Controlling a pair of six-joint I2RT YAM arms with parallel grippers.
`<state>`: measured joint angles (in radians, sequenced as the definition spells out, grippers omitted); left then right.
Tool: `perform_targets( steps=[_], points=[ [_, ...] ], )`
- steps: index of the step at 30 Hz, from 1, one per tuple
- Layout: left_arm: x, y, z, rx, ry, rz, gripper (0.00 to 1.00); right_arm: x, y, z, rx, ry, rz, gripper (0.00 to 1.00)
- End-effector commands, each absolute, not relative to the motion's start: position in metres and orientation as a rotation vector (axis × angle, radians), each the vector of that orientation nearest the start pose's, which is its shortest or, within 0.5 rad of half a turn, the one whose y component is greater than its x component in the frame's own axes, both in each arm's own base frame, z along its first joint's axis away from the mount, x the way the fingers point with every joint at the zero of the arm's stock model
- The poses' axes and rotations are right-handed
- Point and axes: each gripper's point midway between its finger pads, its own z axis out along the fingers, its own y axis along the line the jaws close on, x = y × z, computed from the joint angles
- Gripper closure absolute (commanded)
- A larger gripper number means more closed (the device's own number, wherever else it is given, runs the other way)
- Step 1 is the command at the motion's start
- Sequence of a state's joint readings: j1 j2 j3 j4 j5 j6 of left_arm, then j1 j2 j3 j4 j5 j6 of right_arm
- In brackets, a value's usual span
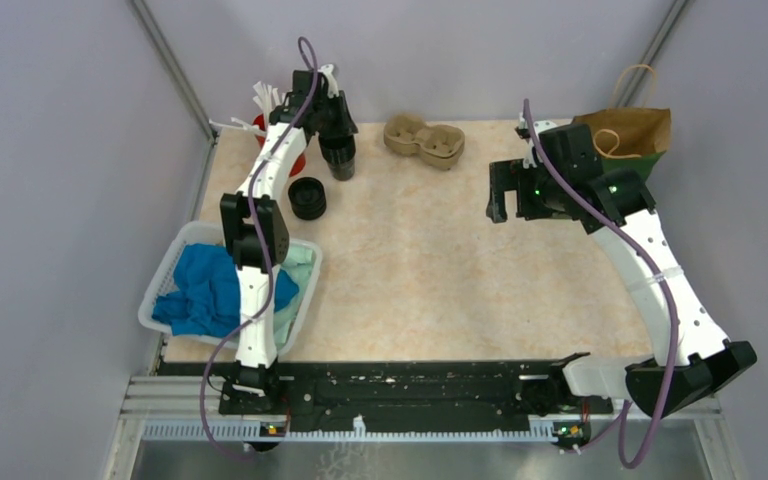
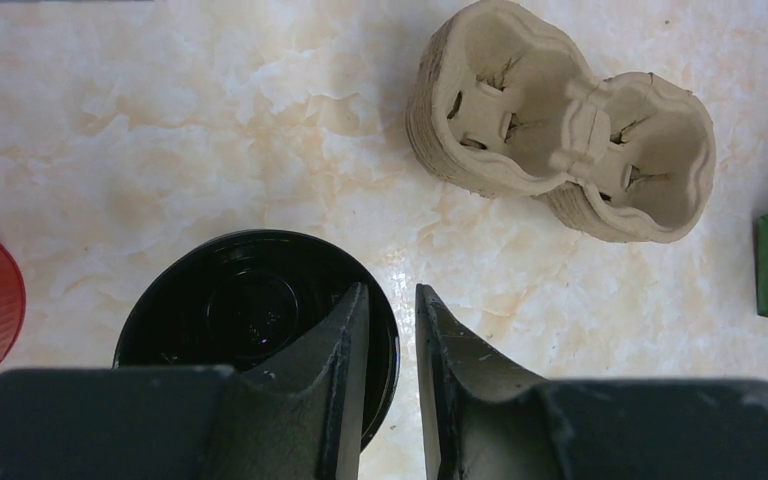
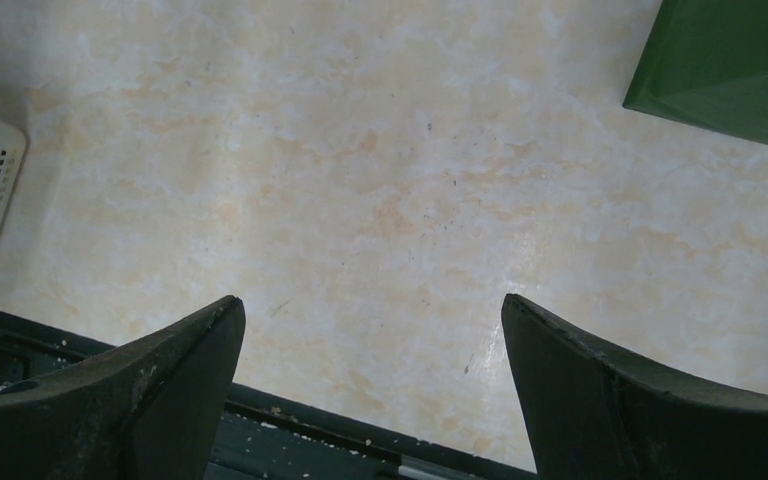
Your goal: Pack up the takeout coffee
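Note:
The black cup (image 1: 341,160) stands at the far left of the table, under my left gripper (image 1: 336,135). In the left wrist view the cup (image 2: 220,310) is open at the top with no lid on it. My left gripper (image 2: 392,300) is nearly closed, one finger inside the cup and the other outside, not yet pinching its wall at the right rim. A low round black lid-like piece (image 1: 308,197) lies just in front of the cup. My right gripper (image 1: 505,195) is open and empty above bare table, as the right wrist view (image 3: 373,310) shows.
The brown pulp cup tray (image 1: 423,140) (image 2: 560,130) sits right of the cup. A red cup of white sticks (image 1: 270,125) stands at the back left. A paper bag (image 1: 632,128), green outside and brown inside, is at the back right. A white basket (image 1: 160,290) holds blue cloth.

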<state>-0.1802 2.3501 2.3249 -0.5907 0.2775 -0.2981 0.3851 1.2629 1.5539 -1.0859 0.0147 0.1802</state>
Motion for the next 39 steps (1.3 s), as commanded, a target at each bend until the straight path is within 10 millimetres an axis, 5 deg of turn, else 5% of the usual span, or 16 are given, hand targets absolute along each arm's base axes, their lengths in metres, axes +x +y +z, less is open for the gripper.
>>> perform_targets(
  steps=[1, 13, 39],
  points=[
    [0.617, -0.17, 0.201, 0.038, 2.148, -0.579, 0.7, 0.287, 0.117, 0.305, -0.233, 2.303, 0.251, 0.01],
    [0.614, -0.169, 0.19, 0.039, 2.183, -0.572, 0.72, 0.288, 0.118, 0.306, -0.233, 2.302, 0.259, 0.01],
    [0.607, -0.162, 0.222, 0.048, 2.139, -0.534, 0.97, 0.289, 0.119, 0.306, -0.241, 2.298, 0.262, 0.01]
  ],
)
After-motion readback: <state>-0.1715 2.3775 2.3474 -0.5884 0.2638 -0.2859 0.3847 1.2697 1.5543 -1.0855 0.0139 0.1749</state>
